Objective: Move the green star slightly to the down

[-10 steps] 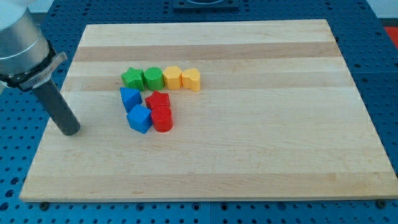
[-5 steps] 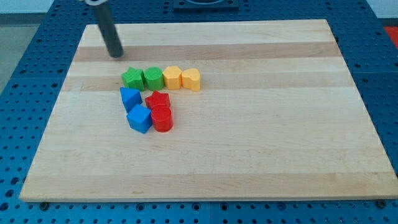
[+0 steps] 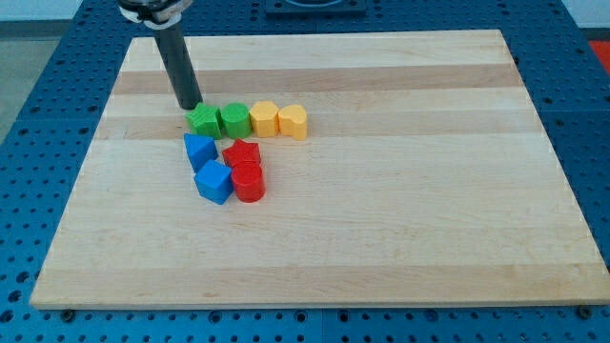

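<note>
The green star [image 3: 203, 121] lies on the wooden board [image 3: 381, 191] at the left end of a row of blocks. To its right sit a green round block [image 3: 233, 119], a yellow block [image 3: 264, 118] and a yellow heart-like block [image 3: 293, 122]. My tip [image 3: 192, 105] stands just above and left of the green star, touching or nearly touching its upper edge. The rod rises from there to the view's top.
Below the row sit two blue blocks [image 3: 199, 151] [image 3: 214, 181], a red star [image 3: 242, 153] and a red round block [image 3: 248, 181], close together. The blue block nearest the star lies just under it.
My tip swept from the board's left side up to the top left, then came down and right to the green star's upper edge. The blocks have not moved.
</note>
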You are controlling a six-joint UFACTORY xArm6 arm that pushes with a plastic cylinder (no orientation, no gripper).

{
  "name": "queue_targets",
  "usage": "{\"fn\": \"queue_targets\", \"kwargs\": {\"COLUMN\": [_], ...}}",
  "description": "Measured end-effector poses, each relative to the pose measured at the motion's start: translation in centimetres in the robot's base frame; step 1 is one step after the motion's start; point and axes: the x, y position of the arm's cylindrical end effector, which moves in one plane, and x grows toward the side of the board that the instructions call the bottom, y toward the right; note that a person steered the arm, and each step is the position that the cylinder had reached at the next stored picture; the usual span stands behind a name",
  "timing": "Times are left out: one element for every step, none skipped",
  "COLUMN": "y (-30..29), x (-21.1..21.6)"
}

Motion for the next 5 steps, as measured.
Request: {"fn": "queue_targets", "kwargs": {"y": [1.8, 2.7, 2.7, 2.7, 9.0], "x": [1.2, 2.2, 1.7, -1.6, -3.1]}}
